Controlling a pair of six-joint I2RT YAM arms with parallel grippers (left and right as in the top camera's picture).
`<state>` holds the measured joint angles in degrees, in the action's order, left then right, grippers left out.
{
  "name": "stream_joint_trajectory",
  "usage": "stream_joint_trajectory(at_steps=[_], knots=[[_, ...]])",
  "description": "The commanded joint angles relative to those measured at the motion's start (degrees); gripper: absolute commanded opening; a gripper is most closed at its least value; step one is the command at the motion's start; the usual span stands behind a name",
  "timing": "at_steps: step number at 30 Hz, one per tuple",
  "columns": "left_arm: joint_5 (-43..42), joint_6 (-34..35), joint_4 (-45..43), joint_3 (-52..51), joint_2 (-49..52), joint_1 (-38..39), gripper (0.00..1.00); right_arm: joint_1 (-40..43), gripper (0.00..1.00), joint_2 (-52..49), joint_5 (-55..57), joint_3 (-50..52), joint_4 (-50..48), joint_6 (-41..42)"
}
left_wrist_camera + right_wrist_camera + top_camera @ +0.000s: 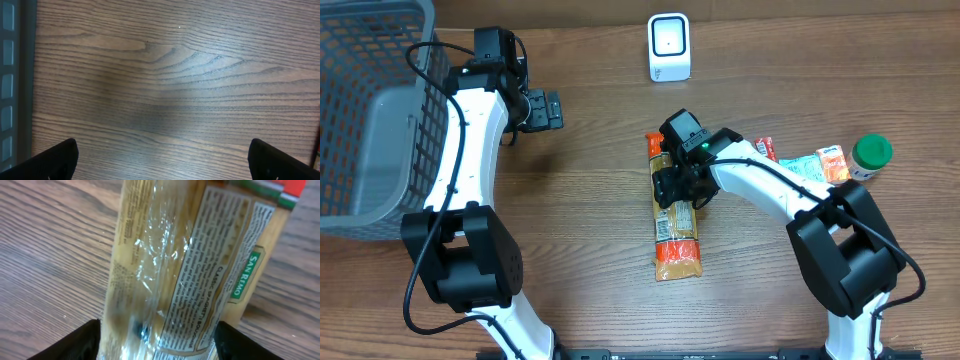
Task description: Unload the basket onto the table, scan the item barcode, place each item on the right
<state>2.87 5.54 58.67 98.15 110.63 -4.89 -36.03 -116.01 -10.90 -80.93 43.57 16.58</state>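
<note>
While the left gripper (542, 110) hangs spread wide over bare table (580, 200) beside a grey basket (370, 110), the right gripper (678, 186) sits over a long spaghetti packet (677, 235) lying flat mid-table, well below a white scanner (669, 47). The packet is crinkled clear film over pale pasta, with orange ends, a white label of small black print and a green San Remo band. Its fingers (75, 342) flank the packet's edges; whether they squeeze cannot be told.

Spaghetti packet (677, 225) yellow-orange; scanner (669, 47) white; basket (370, 100) grey lattice; jar lid (871, 151) green; small packet (833, 163) perhaps orange.
</note>
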Motion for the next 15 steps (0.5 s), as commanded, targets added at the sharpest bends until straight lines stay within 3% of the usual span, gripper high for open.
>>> stream_joint_trajectory(at_steps=[1,8,13,15], knots=[[0.5,-0.7,0.0,-0.2,-0.4,0.0,1.0,-0.2,0.76,3.5,3.6,0.2,-0.1,-0.5],[0.5,-0.7,0.0,-0.2,-0.4,0.0,1.0,-0.1,0.89,3.3,5.9,0.2,-0.3,-0.1],[0.5,-0.7,-0.1,-0.2,-0.4,0.0,1.0,-0.1,0.89,0.8,5.7,0.3,-1.1,2.6],[0.5,-0.7,0.0,-0.2,-0.4,0.0,1.0,-0.4,0.83,-0.9,5.7,0.3,-1.3,3.4]])
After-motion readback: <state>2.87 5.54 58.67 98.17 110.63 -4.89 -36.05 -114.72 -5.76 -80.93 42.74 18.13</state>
